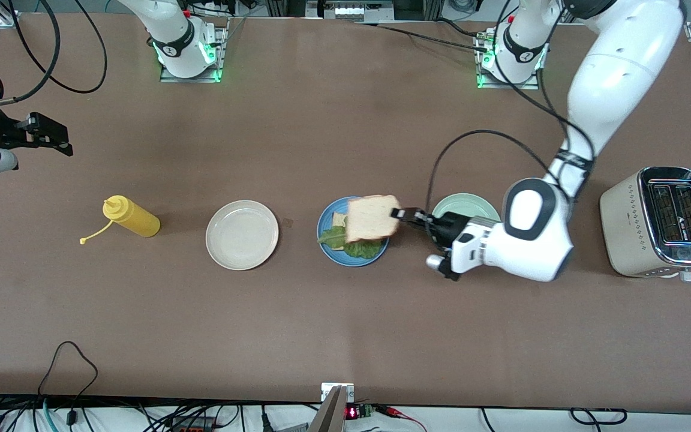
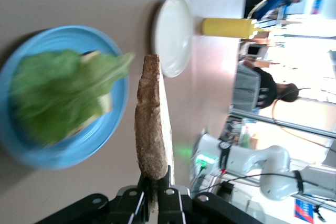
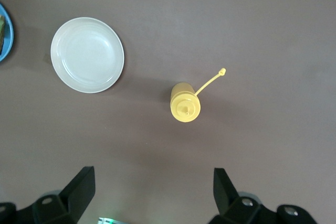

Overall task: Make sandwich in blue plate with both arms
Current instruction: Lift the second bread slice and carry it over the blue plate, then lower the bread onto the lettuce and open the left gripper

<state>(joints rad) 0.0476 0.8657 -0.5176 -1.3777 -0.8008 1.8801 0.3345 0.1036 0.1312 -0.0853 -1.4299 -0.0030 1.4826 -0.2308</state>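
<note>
The top bread slice (image 1: pixel 372 218), pinched by one crust edge in the left gripper (image 1: pixel 403 214), hangs over the blue plate (image 1: pixel 325 219), positioned for capping the lettuce (image 1: pixel 358 248) and lower slice (image 1: pixel 338 219) lying there. The slice's broad face tilts toward the front camera; its gripped edge points toward the left arm's end of the table. The mint plate (image 1: pixel 471 204) lies beside the gripper. The right gripper (image 1: pixel 51 137) waits, fingers wide, over the table near the mustard bottle (image 1: pixel 131 217); the cream plate (image 1: pixel 242 234) lies between bottle and blue plate.
</note>
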